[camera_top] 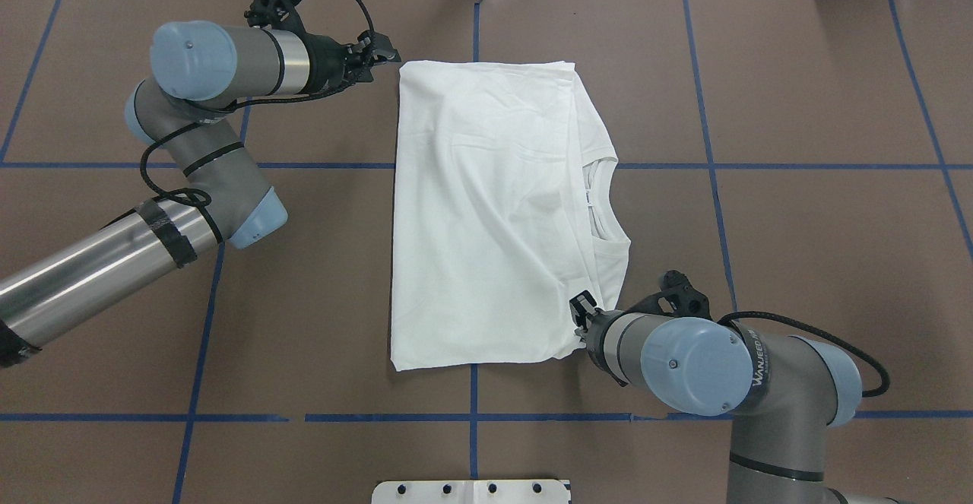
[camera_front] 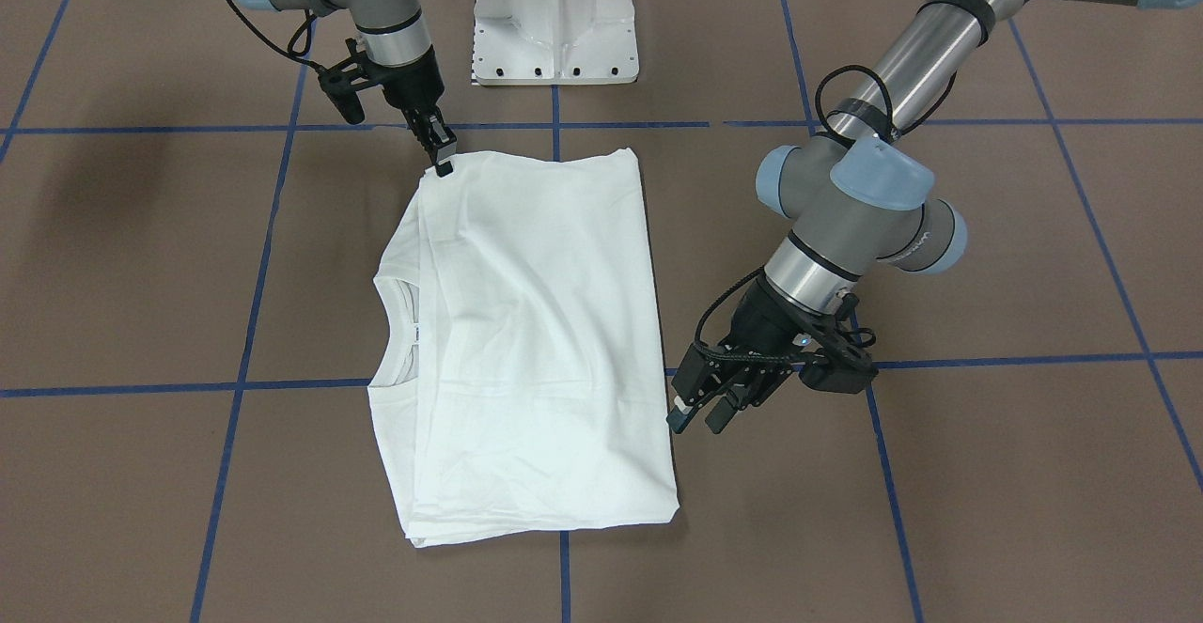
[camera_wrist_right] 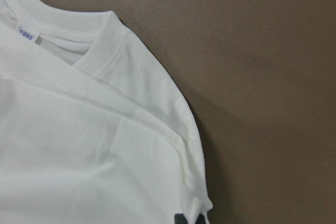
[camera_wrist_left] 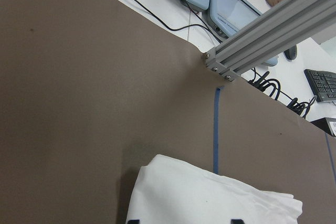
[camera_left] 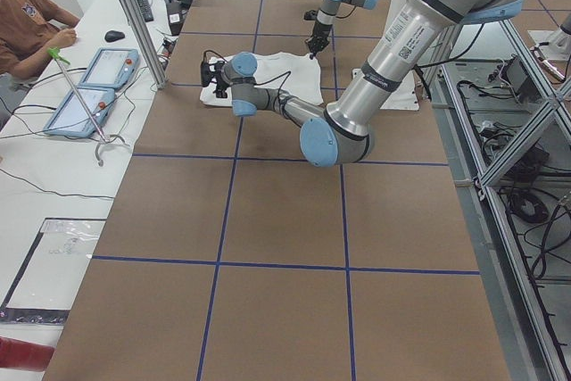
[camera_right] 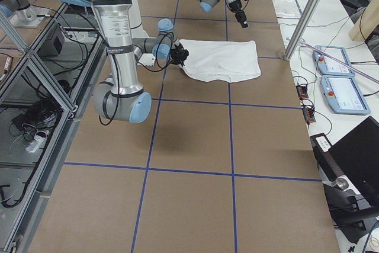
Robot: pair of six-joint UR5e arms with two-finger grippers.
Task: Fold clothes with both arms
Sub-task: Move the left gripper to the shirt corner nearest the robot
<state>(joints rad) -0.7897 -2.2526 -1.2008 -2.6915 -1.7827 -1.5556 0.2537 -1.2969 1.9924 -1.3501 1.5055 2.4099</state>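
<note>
Clock bearings were taken from the overhead view, with 12 o'clock at the table edge farthest from the robot.

The T-shirt lay folded into a rough rectangle of several layers at the centre of the brown table. Its long axis ran from 12 to 6 o'clock. The collar faced 3 o'clock with a small tag inside the opening. The upper face was plain white with soft creases, and the 9 o'clock edge was a straight fold.

The right gripper sat at the shirt's 5 o'clock corner, on the collar side. Its fingers were pressed together on the edge of the cloth. In the right wrist view the fabric bunched against a dark fingertip. Whether the corner was raised off the table could not be told.

The left gripper hung just beside the shirt's 11 o'clock corner, apart from the cloth. Its fingers were spread with nothing between them. In the left wrist view the fingertips showed wide apart at the bottom edge, with the shirt corner below.

The white pedestal base stood at the 6 o'clock table edge, well apart from the shirt. Blue tape lines gridded the table.
</note>
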